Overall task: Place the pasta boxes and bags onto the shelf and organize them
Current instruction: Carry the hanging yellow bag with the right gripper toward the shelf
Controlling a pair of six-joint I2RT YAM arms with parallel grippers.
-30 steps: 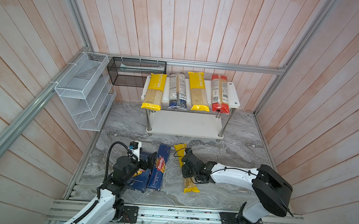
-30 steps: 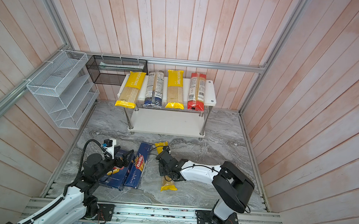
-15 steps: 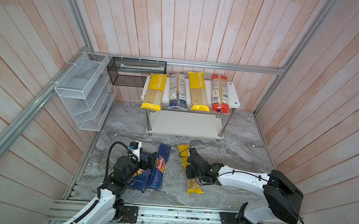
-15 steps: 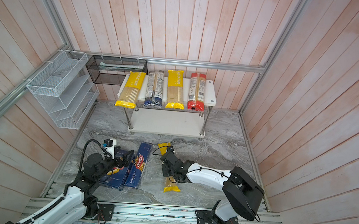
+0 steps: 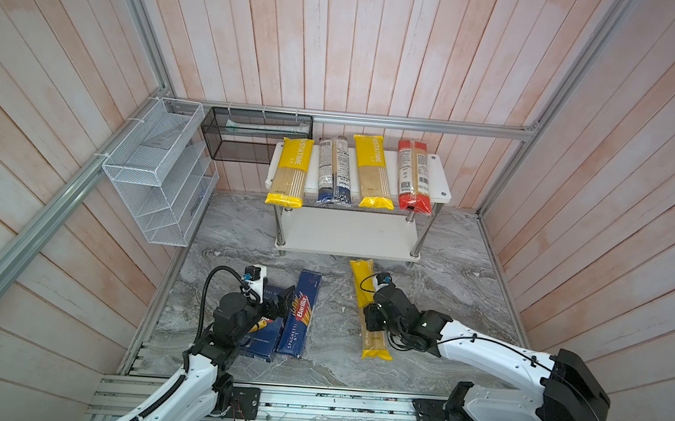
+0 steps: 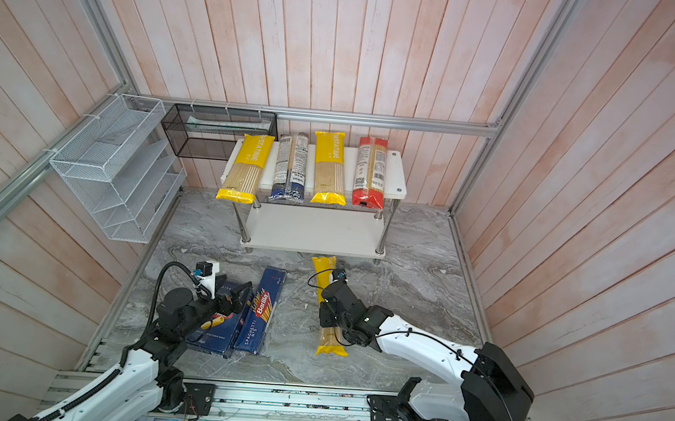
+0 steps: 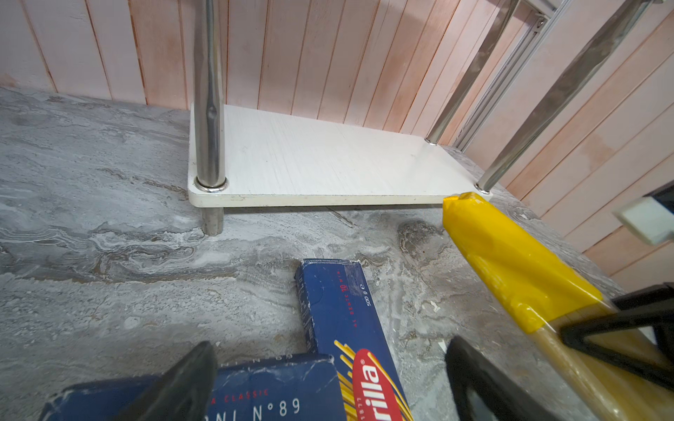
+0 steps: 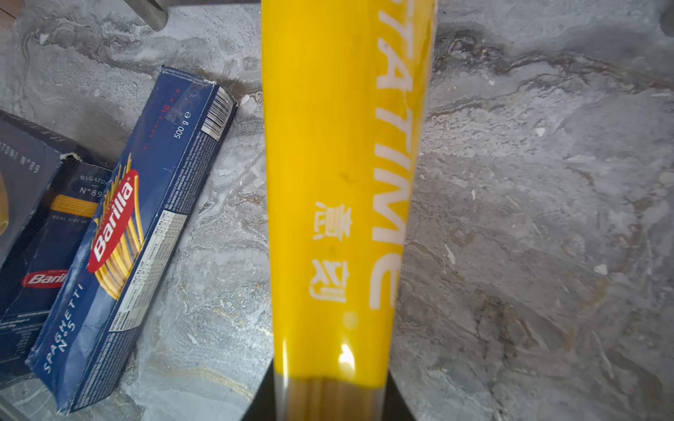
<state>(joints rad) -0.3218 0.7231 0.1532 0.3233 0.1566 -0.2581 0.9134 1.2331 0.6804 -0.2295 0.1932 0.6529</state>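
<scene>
Seen from above, in both top views: right pincer (image 5: 372, 325) (image 6: 328, 323) pinching a yellow bag (image 5: 358, 278) (image 6: 322, 266) of spaghetti across its middle, jaws pressed in against the plastic. Bag stretched lengthwise above the grey marble floor (image 5: 446, 279), far yellow end just in front of the lower board of the shelf (image 5: 346, 233), near end toward the robot. Middle stretch of the bag hidden under the wrist. On the top board, four bags (image 5: 373, 169) side by side, ends overhanging the front edge. Left pincer (image 5: 282, 300) above the rigatoni box (image 5: 264, 336), spaghetti box (image 5: 299, 316) lying against that box's side; fingers too small and dark here for judging the gap. From the left wrist: left pincer (image 7: 330, 350) spread wide, both black fingertips (image 7: 193, 371) cut off by the frame's edge, rigatoni box (image 7: 277, 397) below and between them, nothing gripped; contact between finger and cardboard impossible to judge. Beyond, spaghetti box (image 7: 335, 302), white lower board, and the yellow bag (image 7: 510, 269), tip overlapping the board's front edge near a chrome leg (image 7: 547, 102); raised off the floor. From the right wrist: yellow bag (image 8: 335, 182) filling the centre, white "TIME" lettering readable, start of the word cut off; two dark fingers (image 8: 262, 401) hugging the clear part at the frame's edge, mostly out of shot. Both boxes beside it, rigatoni box (image 8: 36, 218) partly cropped.
</scene>
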